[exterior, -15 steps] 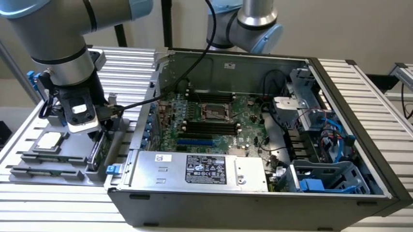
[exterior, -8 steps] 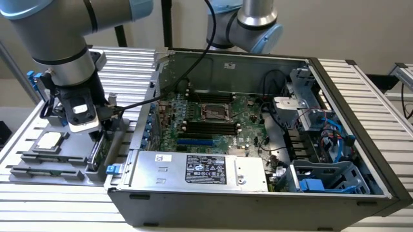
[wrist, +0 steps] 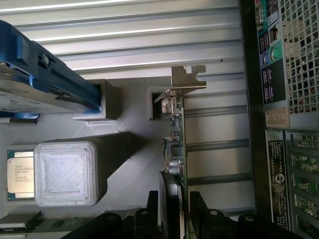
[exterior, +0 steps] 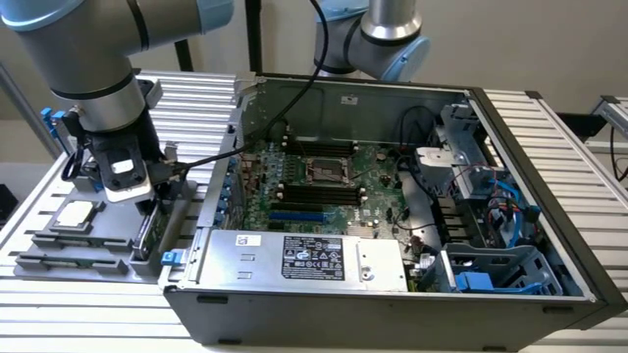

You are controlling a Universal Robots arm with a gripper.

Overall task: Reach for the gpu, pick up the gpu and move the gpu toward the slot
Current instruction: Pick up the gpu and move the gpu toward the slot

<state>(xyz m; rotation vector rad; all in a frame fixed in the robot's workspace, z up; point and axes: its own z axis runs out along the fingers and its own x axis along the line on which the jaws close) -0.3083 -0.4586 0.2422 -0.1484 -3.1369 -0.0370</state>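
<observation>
Jaws closed on the gpu (wrist: 178,134), one each side, clamped. Gpu stands on edge in gray tray (wrist: 124,119), at the exterior view's left of the computer case (exterior: 373,323).

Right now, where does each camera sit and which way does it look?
Exterior view: off the arm, high up, looking down on an open computer and, at the exterior view's left, a grey tray; the arm and gripper show.
Wrist view: on the wrist, looking down past the gripper at a green card standing on edge in the tray.
Shared: the gripper, the green card, the tray and the computer.
</observation>
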